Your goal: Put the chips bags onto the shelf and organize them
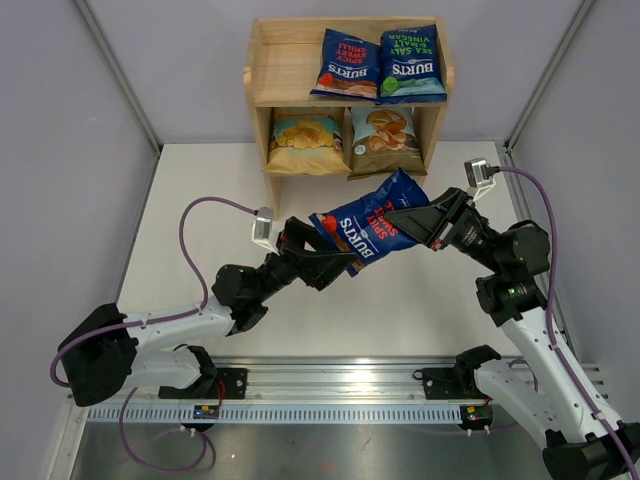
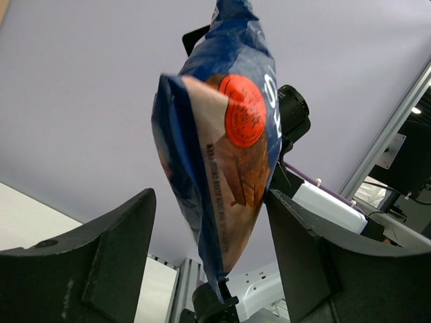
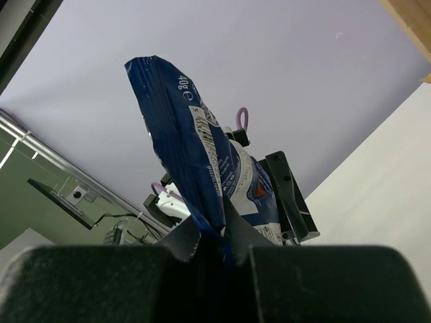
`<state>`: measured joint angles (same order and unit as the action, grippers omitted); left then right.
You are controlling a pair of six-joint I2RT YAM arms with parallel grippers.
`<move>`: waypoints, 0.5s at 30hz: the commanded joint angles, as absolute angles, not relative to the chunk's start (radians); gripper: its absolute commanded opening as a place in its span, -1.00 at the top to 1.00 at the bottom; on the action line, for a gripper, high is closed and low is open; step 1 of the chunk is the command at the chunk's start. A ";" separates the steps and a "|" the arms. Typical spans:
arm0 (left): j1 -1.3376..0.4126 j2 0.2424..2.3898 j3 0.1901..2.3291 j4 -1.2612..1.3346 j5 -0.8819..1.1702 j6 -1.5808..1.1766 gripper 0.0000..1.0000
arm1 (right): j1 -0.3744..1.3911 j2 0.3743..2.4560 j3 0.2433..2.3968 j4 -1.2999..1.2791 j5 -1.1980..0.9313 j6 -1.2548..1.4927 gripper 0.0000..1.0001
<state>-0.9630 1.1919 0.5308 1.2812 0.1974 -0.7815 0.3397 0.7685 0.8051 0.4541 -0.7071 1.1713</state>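
Burts bag (image 1: 368, 225) with red lettering hangs in the air between the two arms, off the table and just in front of the shelf (image 1: 285, 75). Its long axis runs from low left to high right in the overhead view. The right gripper (image 1: 405, 218) pinches the upper-right end, jaws pressed together on the seam (its wrist view shows the foil squeezed flat between them). The left gripper (image 1: 335, 262) straddles the lower-left end with its fingers (image 2: 114, 249) spread. The bag stands between them with a gap on each side, so I judge that end is not gripped yet. On the top tier a second red-lettered bag (image 1: 347, 62) and a green-lettered bag (image 1: 411, 65) lie toward the right. The bare wood is at the left, beyond both grippers and on the left arm's side, so the placing probably turns on swinging the bag's lower end up and leftward
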 commanded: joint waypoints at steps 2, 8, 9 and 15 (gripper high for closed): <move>-0.966 1.158 0.549 1.664 0.158 -0.753 -0.31 | 0.350 0.756 0.810 0.462 -0.693 1.146 0.77; -0.965 1.152 0.548 1.664 0.143 -0.750 0.11 | 0.350 0.750 0.799 0.454 -0.695 1.143 0.77; -0.966 1.154 0.552 1.664 0.146 -0.750 0.21 | 0.350 0.752 0.798 0.453 -0.695 1.143 0.75; -0.966 1.152 0.548 1.664 0.150 -0.753 0.56 | 0.350 0.735 0.833 0.361 -0.680 1.079 0.37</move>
